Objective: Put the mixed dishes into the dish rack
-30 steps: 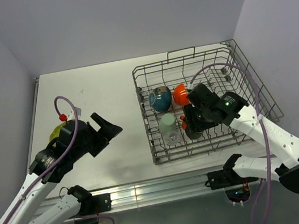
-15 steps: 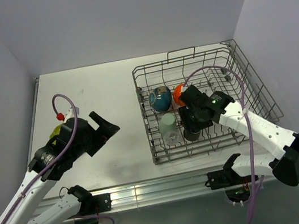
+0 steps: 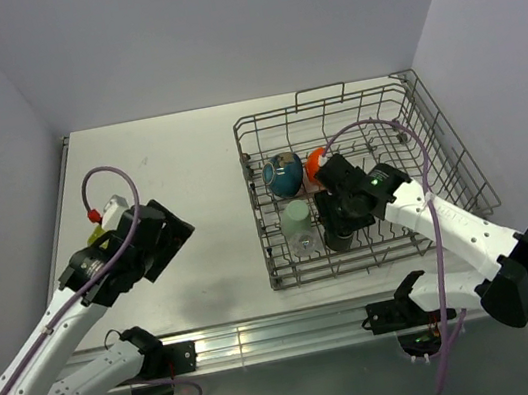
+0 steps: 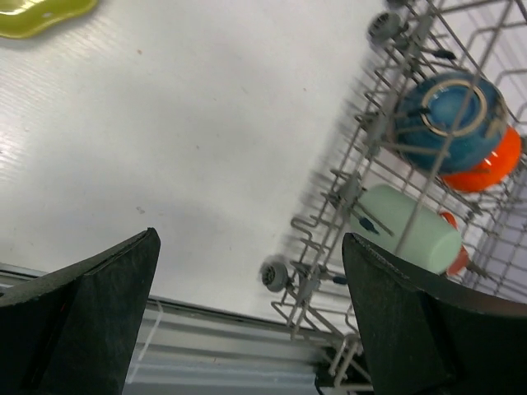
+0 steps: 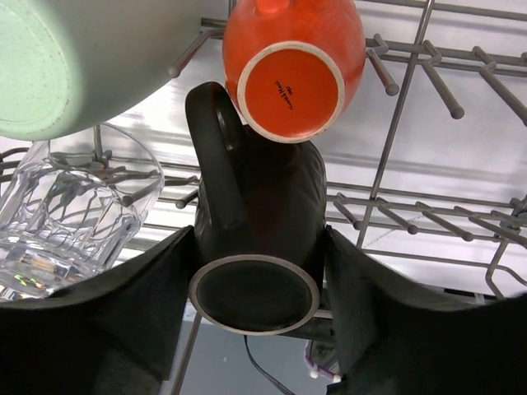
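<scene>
Bright, even light; dish rack (image 4: 354, 188) perhaps motion-blurred.

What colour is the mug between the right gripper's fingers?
The mug is dark brown, almost black. The right wrist view shows it best.

Plate barely seen
The yellow-green plate (image 4: 37, 12) is cropped at the wrist view's edge and seemingly masked overhead by the left arm (image 3: 122, 257).

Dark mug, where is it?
Right wrist view: the dark mug sits in the dish rack, between the fingers of the right gripper, beside the clear glass.
</scene>
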`<state>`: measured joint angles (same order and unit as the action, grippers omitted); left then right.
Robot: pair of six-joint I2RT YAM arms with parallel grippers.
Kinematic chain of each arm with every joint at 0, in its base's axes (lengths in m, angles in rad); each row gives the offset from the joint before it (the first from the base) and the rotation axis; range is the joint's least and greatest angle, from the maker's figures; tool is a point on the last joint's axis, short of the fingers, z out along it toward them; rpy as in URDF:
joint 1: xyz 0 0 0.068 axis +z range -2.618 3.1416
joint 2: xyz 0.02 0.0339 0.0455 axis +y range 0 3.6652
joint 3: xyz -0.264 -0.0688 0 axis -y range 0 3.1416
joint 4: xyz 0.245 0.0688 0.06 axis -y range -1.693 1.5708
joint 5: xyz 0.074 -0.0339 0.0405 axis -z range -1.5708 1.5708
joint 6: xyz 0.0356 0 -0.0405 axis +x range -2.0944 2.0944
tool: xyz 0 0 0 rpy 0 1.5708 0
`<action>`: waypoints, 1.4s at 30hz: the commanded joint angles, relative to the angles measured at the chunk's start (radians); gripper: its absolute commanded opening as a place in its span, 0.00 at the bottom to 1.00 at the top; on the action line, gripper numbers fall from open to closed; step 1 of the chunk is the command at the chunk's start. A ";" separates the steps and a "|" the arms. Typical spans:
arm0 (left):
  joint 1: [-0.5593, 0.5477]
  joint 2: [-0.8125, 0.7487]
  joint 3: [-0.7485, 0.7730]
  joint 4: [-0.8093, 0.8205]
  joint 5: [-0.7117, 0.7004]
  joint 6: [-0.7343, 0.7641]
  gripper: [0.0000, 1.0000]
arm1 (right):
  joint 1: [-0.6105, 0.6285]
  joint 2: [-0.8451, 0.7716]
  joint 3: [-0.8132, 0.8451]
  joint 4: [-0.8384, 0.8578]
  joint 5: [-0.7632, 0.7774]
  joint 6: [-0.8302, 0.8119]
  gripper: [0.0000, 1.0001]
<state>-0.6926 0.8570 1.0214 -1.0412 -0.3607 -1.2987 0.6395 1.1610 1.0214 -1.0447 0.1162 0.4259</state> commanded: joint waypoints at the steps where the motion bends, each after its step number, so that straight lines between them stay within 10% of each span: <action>1: 0.030 0.042 0.009 -0.040 -0.076 -0.054 0.99 | 0.015 -0.049 0.020 0.051 0.022 0.010 0.71; 4: 0.062 0.114 0.009 -0.039 -0.096 -0.031 0.99 | 0.019 -0.090 0.045 0.051 0.031 0.004 1.00; 21: 0.226 0.523 0.065 -0.085 -0.392 0.137 0.94 | 0.042 -0.316 0.275 -0.003 -0.067 -0.022 1.00; 42: 0.366 0.642 -0.076 0.437 -0.103 0.653 0.93 | 0.042 -0.454 0.229 0.031 -0.144 -0.099 1.00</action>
<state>-0.3378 1.4734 0.9661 -0.7139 -0.5423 -0.7547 0.6746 0.7208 1.2507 -1.0405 -0.0242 0.3542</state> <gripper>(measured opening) 0.922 0.994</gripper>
